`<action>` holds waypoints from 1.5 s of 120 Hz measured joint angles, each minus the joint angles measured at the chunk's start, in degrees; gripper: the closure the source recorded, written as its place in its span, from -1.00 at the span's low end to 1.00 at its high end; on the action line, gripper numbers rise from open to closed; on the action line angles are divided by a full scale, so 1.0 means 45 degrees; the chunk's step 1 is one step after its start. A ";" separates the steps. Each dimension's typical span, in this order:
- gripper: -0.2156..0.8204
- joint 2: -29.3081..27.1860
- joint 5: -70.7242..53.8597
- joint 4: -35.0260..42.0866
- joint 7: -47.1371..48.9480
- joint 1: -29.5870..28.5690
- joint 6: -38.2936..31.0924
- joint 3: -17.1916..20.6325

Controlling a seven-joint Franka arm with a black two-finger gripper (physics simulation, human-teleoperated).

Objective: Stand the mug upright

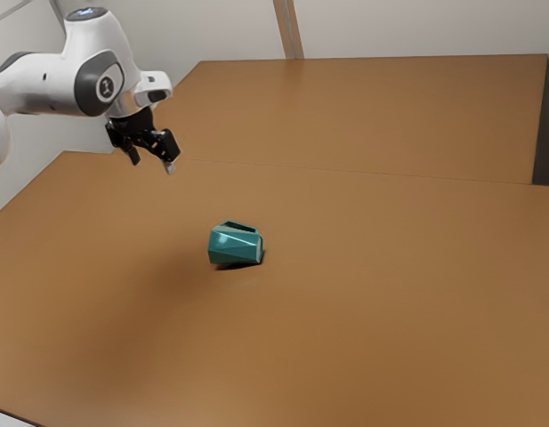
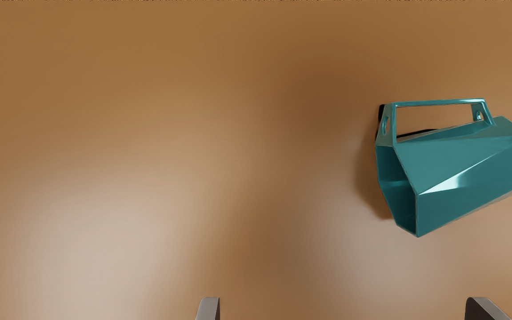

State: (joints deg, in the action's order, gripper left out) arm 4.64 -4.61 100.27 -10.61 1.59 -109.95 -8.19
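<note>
Two fingers (image 2: 209,309) of the hand (image 1: 153,164) stand spread wide, with a clear gap between them. The hand grips nothing and is positioned above the worktop (image 1: 345,338), apart from the mug (image 2: 469,169). The white arm (image 1: 96,67) carries the hand from the exterior view's upper left.

Mug position: on the worktop, beyond the fingertips and offset toward one finger's side in the wrist view; in the exterior view, lower than the hand and toward the exterior view's right.

Mug orientation: lying on its side, not upright. The open mouth (image 2: 398,191) faces sideways, toward the other finger's side; the opposite end points away from that side. The handle (image 2: 438,102) projects from the side of the body farther from the fingertips.

Mug finish: glossy teal, with flat angular facets and a many-sided mouth. The handle is an angular loop with a small hole in each end bracket. A dark shadow (image 1: 237,266) falls beside the body.
</note>
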 joint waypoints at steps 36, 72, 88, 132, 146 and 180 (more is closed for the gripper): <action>-0.58 -0.0737 0.4786 0.2310 -0.0661 -0.0778 -0.0658 -0.0690; -0.58 0.0871 1.0703 0.3515 -0.2855 -0.1409 -0.1368 -0.0870; -0.58 0.1459 1.1808 0.3521 -0.3875 -0.1415 -0.1408 -0.0874; -0.58 0.3188 1.3609 0.3212 -0.6218 -0.1425 -0.1335 -0.0837; -0.58 0.3376 1.3796 0.2964 -0.6756 -0.1330 -0.1317 -0.0763; -0.45 0.3505 1.4086 0.2628 -0.7686 -0.0928 -0.1311 -0.0691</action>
State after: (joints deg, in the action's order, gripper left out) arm 20.41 58.78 112.09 -45.20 -2.59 -115.84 -11.30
